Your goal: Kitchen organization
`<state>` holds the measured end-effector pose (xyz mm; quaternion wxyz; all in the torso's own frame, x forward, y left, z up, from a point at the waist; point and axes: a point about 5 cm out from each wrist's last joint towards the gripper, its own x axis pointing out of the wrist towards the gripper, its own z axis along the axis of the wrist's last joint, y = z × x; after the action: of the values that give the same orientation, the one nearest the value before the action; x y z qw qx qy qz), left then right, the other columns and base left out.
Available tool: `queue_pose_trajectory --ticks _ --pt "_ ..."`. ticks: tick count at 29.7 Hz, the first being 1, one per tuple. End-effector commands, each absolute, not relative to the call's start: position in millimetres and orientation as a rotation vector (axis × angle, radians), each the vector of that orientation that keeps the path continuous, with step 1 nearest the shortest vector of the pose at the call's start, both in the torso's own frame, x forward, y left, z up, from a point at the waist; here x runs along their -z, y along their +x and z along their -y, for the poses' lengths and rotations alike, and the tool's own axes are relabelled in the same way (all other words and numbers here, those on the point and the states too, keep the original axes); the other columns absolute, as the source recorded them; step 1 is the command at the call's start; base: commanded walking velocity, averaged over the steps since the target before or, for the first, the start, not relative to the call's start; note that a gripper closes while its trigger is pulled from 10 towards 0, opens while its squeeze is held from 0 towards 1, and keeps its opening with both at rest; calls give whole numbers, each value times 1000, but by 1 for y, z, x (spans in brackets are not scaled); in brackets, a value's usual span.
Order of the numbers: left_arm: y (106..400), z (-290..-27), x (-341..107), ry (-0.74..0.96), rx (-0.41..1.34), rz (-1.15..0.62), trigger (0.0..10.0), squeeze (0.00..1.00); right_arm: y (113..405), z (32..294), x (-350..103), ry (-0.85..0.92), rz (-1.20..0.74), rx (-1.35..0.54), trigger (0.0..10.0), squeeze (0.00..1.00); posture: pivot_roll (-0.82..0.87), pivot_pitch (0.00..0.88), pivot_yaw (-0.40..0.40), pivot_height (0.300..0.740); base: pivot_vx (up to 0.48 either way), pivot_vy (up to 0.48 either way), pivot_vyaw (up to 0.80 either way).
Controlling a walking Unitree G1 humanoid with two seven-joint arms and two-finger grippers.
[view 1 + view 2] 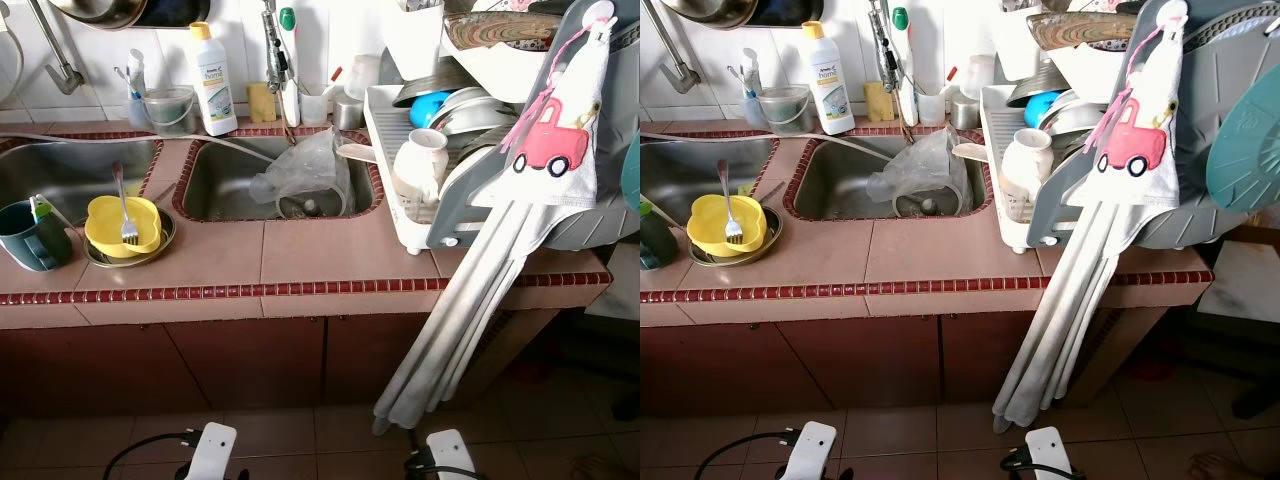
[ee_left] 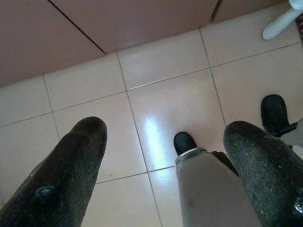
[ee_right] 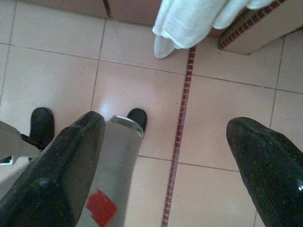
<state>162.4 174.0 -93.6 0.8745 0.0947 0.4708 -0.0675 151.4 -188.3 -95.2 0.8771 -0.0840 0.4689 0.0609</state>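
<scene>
I see a tiled desk [image 1: 300,255] with two sinks, white dish rack [image 1: 400,200] crowded at its right, yellow bowl [image 1: 120,222] with fork [image 1: 126,215] left, my left tool [image 2: 161,161] and right tool [image 3: 163,161] both released, hanging over the floor tiles [image 2: 156,94]

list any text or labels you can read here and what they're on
"home": on the white bottle with the yellow cap, behind the sinks.
Smaller print above and below that word is too small to read.
The hanging towel bears a pink truck picture, no words.
Nothing else legible.
</scene>
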Motion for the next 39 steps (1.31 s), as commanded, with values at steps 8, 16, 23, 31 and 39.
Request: queue_pose_trajectory --ticks 8,16,23,31,39 --pt "187 -163 82 107 161 -886 10000 0 156 187 92 -198 -937 -140 10000 0 -99 0 34 740 0 0 0" --pt "224 -154 54 48 248 -626 10000 0 196 178 69 -165 -709 -192 10000 0 -98 0 24 740 0 0 0" --pt "232 -149 27 68 518 -367 10000 0 225 150 38 -135 -434 -466 10000 0 -85 0 4 740 0 0 0" --pt "223 -156 -4 161 788 -138 10000 0 234 129 -4 -114 -192 -876 10000 0 -70 0 -15 740 0 0 0" --pt "231 -171 -39 81 800 -25 10000 0 242 132 -57 -50 -47 -1055 10000 0 -52 0 -18 740 0 0 0"
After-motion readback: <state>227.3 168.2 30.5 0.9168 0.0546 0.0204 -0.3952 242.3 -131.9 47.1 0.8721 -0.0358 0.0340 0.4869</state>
